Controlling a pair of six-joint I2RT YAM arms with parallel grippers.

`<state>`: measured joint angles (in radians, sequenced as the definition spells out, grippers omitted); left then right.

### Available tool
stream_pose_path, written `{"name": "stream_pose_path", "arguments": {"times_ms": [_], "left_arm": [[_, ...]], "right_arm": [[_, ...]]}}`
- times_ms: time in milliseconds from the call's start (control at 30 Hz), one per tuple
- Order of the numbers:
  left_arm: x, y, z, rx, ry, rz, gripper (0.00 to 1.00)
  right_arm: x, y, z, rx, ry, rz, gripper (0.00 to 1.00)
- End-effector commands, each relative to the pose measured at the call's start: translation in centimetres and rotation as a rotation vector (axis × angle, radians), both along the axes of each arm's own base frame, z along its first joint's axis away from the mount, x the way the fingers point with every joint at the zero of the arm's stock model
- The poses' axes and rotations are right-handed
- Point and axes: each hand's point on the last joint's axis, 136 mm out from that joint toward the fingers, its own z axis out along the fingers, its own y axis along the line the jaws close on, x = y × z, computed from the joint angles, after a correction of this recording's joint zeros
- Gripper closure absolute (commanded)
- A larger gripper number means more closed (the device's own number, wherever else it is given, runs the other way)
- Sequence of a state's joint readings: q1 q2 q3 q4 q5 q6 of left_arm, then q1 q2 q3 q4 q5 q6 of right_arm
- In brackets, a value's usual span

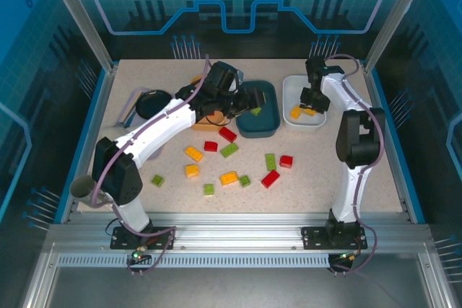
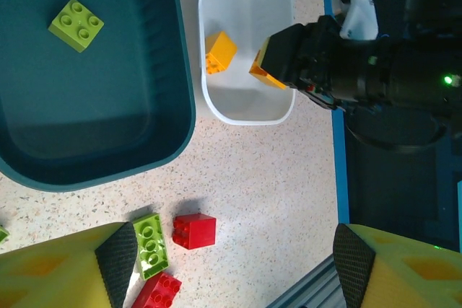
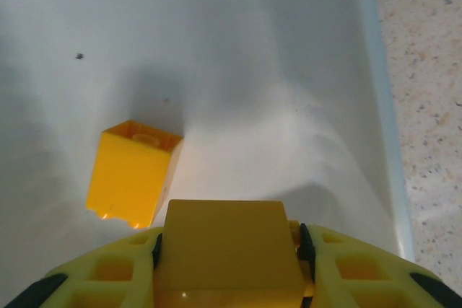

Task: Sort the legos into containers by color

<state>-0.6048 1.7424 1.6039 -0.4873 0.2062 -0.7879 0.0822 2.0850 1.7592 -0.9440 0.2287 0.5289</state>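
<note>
The right hand (image 1: 312, 97) is clamping a yellow brick (image 3: 222, 239) directly above the white tub (image 3: 310, 70). The left hand (image 2: 236, 254) is hovering open and empty near the teal tub (image 2: 108, 149).

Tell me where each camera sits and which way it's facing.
Top external: above and behind the bases, looking down on the table; left arm and right arm show whole.
Left wrist: on the left arm, facing down at the teal tub and white tub; open left gripper at bottom.
Right wrist: on the right arm, facing into the white tub; right gripper shut on the held lego.
Shared: both wrist views show the loose yellow lego in that tub.
</note>
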Motion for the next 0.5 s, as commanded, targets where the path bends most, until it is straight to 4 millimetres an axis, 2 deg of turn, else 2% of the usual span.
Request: {"name": "stream_pose_path", "arguments": {"times_ms": [0,200,367,467], "left_arm": [[0.7,-0.1,0.2,-0.01,0.001,0.012,0.24],[0.6,0.1,-0.3,0.003,0.01,0.016,0.24],[0.4,0.9,-0.5,0.019,0.015,0.031,0.24],[0.1,1.7,-0.6,0.041,0.02,0.052,0.24]], "right_arm": [[-0.6,-0.7,-0.6,-0.017,0.072,0.005,0.7],[0.3,-0.2,-2.5,0.02,0.093,-0.004,0.67],[1.0,0.0,-2.4,0.034,0.085,0.007,0.51],[1.2,0.1,-1.5,0.042,0.063,0.008,0.43]]}}
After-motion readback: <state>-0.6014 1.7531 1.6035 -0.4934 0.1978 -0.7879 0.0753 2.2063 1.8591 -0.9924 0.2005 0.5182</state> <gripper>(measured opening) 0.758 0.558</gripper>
